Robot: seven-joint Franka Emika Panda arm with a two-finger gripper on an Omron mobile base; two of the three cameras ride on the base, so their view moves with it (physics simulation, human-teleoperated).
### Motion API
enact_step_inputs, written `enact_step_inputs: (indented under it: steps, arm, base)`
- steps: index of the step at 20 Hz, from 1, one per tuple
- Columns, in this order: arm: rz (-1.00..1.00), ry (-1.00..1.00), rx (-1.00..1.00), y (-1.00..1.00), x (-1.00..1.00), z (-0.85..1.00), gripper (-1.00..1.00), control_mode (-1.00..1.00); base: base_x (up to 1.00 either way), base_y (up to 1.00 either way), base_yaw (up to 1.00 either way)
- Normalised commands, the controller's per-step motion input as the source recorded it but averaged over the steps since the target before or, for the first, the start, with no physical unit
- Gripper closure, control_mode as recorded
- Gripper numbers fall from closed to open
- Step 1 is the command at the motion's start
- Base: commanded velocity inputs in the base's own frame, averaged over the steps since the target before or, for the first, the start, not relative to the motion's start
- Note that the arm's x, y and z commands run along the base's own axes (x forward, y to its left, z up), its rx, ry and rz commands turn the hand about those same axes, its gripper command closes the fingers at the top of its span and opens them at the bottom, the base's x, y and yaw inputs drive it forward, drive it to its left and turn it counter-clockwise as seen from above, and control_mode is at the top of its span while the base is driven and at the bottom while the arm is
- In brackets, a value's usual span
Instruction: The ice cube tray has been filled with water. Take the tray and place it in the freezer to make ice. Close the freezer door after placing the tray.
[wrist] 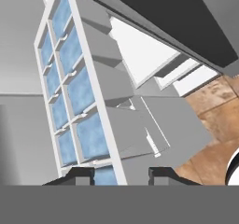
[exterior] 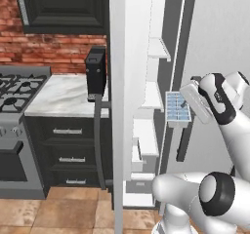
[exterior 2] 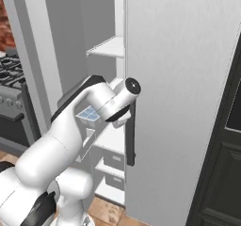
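The ice cube tray (exterior: 177, 108), white with pale blue water-filled cells, hangs in the air at the right edge of the open freezer (exterior: 152, 96), about level with a middle shelf. My gripper (exterior: 188, 103) is shut on the tray's near end. In the hand view the tray (wrist: 74, 92) stretches away from the fingertips (wrist: 78, 173), with white shelves and drawers beyond it. From the right base view the tray (exterior 2: 89, 113) peeks out under my forearm. The freezer door (exterior: 119, 106) stands wide open, edge-on, with its bar handle (exterior: 98, 140) on the outer side.
The plain fridge door (exterior 2: 179, 93) with its dark handle (exterior 2: 131, 140) is shut, just right of the tray. A dark coffee machine sits on the marble counter (exterior: 63, 96) behind the open door. A stove (exterior: 19, 87) stands at the left.
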Motion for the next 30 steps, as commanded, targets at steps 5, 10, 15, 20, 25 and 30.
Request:
enact_step_inputs:
  steps: [5, 10, 15, 20, 25, 30]
  arm:
    - [0.00, 0.00, 0.00, 0.00, 0.00, 0.00, 1.00, 1.00]
    - [0.00, 0.00, -0.02, 0.21, 0.00, 0.00, 1.00, -1.00]
    - [0.00, 0.00, -0.02, 0.39, 0.00, 0.00, 1.00, -1.00]
    - [0.00, 0.00, 0.00, 0.09, 0.00, 0.07, 1.00, -1.00]
    - [0.00, 0.00, 0.00, 0.00, 0.00, 0.07, 1.00, -1.00]
    - [0.00, 0.03, 0.07, 0.00, 0.00, 0.13, 1.00, -1.00]
  base:
    - [0.00, 0.27, 0.00]
    - [-0.02, 0.13, 0.00]
    - [0.00, 0.00, 0.00]
    - [0.00, 0.00, 0.00]
    - [0.00, 0.00, 0.00]
    - [0.00, 0.00, 0.00]
